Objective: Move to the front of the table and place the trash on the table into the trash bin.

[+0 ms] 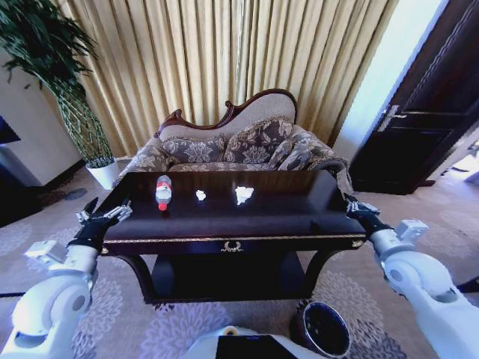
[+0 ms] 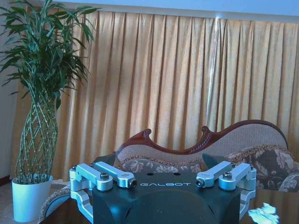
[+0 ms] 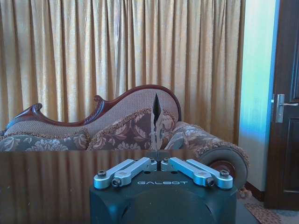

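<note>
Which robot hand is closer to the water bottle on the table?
Left. The left gripper hovers at the table's left front corner, just left of the plastic bottle. The right gripper is at the far right edge, across the tabletop.

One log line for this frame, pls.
base: facing dark glossy table | left pincer: open, left edge | right pincer: shut, right edge | clear red-label bottle: on tabletop | maroon bin: floor
</note>
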You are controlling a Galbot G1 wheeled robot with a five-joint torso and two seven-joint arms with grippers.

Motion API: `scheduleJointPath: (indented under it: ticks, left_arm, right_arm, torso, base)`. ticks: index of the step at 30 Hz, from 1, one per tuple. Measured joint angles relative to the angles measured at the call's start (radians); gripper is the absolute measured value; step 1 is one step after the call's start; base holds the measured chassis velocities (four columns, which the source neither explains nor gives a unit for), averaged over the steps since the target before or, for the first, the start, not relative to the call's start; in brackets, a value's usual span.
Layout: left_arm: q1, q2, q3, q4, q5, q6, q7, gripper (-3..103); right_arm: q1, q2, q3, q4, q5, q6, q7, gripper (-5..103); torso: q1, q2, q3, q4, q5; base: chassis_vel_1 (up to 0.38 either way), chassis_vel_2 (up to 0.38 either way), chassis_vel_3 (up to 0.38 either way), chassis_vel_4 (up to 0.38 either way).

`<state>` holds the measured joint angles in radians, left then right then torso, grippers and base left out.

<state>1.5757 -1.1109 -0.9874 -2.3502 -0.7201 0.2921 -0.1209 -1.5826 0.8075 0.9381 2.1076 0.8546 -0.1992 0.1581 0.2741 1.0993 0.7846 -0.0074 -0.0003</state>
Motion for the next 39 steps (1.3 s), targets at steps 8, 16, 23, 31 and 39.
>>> scheduleJointPath:
  ticks: [8, 16, 23, 31, 39]
  left_arm:
    - [0.004, -0.003, -0.004, -0.002, 0.001, 0.0, 0.0, 100]
    - [0.005, -0.003, -0.009, -0.002, 0.001, -0.001, -0.001, 100]
    - [0.004, -0.003, -0.006, -0.005, 0.001, -0.002, -0.001, 100]
    - [0.004, -0.003, -0.005, -0.006, 0.001, -0.002, -0.001, 100]
    - [0.004, -0.002, -0.005, -0.009, 0.0, -0.002, -0.002, 100]
  right_arm:
    - [-0.002, 0.0, 0.002, 0.0, 0.001, 0.0, 0.001, 0]
    - [0.0, -0.002, 0.002, 0.002, 0.001, -0.001, 0.002, 0]
    - [-0.008, -0.002, 0.007, 0.002, 0.001, -0.001, 0.002, 0]
    - [-0.008, -0.002, 0.005, 0.001, -0.01, -0.001, 0.002, 0]
    - [0.007, 0.012, -0.032, -0.024, -0.075, 0.009, -0.002, 0]
  torso:
    - [0.0, 0.0, 0.0, 0.0, 0.0]
    - [0.0, 0.0, 0.0, 0.0, 0.0]
    - [0.0, 0.0, 0.0, 0.0, 0.0]
    - [0.0, 0.0, 0.0, -0.0001, 0.0]
    - [0.0, 0.0, 0.0, 0.0001, 0.0001]
  base:
    - [0.127, -0.138, -0.118, 0.133]
    - [0.115, -0.087, -0.104, 0.098]
    - [0.108, -0.109, -0.114, 0.117]
    - [0.117, -0.134, -0.114, 0.122]
    - [0.093, -0.098, -0.095, 0.098]
